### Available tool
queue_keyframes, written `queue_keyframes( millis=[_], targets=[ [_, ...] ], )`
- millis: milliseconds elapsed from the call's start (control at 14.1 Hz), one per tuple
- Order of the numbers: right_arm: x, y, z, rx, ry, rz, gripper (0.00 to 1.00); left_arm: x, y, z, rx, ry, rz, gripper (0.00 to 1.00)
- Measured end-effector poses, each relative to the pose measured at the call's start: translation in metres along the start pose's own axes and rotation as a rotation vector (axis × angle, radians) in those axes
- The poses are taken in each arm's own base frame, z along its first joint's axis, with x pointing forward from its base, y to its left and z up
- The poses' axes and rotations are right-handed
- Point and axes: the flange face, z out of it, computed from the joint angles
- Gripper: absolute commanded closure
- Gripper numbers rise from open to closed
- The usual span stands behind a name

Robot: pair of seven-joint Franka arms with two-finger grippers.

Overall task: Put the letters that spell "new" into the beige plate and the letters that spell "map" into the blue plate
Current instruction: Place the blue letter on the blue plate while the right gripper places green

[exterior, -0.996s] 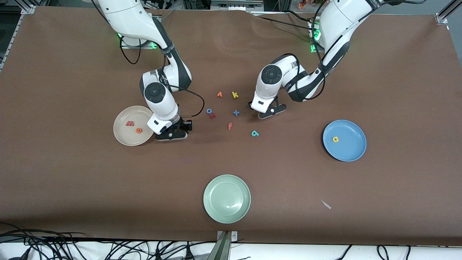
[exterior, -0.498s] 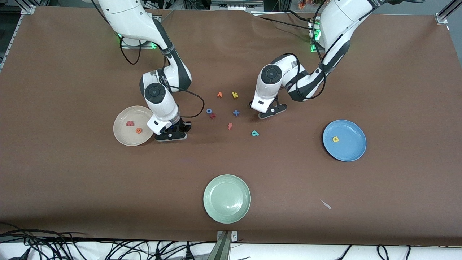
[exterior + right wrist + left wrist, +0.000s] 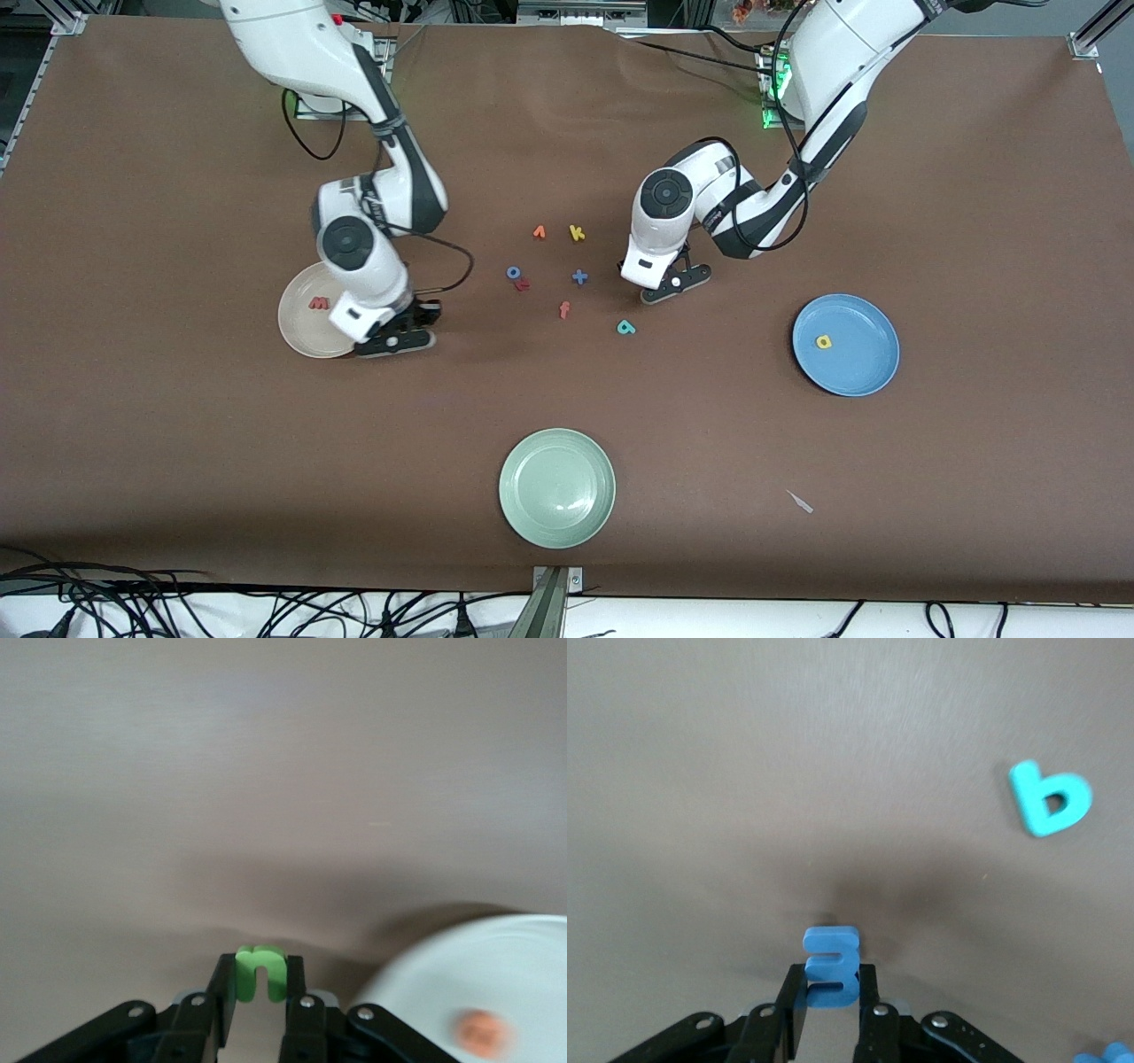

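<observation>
My right gripper is shut on the green n, low over the table at the rim of the beige plate. The dull red w lies in that plate. The orange e shows there only in the right wrist view. My left gripper is shut on the blue m, just above the table near the teal p. The yellow a lies in the blue plate toward the left arm's end.
Loose letters lie between the grippers: an orange one, a yellow k, a blue o, a dark red one, a blue plus and an orange-red f. A pale green plate sits nearest the front camera.
My right arm has carried the green n toward the beige plate and now covers the orange e in the front view. My left gripper has shifted slightly with the blue m.
</observation>
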Motion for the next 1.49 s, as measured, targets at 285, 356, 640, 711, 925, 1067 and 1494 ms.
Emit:
queue_keyframes(
  millis=[285, 356, 640, 711, 925, 1067, 1494],
  targets=[
    [-0.013, 0.057, -0.015, -0.005, -0.054, -0.041, 0.87, 0.027, -0.001, -0.02, 0.031, 0.005, 0.051, 0.83],
    [-0.02, 0.069, -0.01, -0.01, -0.07, -0.044, 0.87, 0.037, -0.005, -0.025, 0.049, 0.001, 0.071, 0.83],
    [-0.053, 0.099, -0.001, 0.002, -0.114, -0.017, 0.26, 0.087, -0.032, -0.047, 0.117, -0.034, 0.171, 0.83],
    [-0.058, 0.102, -0.004, 0.011, -0.114, -0.013, 0.25, 0.101, -0.04, -0.053, 0.132, -0.047, 0.202, 0.83],
    [-0.061, 0.102, -0.013, 0.024, -0.103, -0.011, 0.22, 0.145, -0.074, -0.067, 0.156, -0.091, 0.305, 0.83],
    [-0.058, 0.104, -0.018, 0.026, -0.09, -0.013, 0.22, 0.173, -0.102, -0.071, 0.153, -0.119, 0.367, 0.83],
    [-0.044, 0.157, -0.051, 0.016, -0.04, -0.073, 0.18, 0.228, -0.182, -0.066, 0.137, -0.215, 0.559, 0.81]
  ],
)
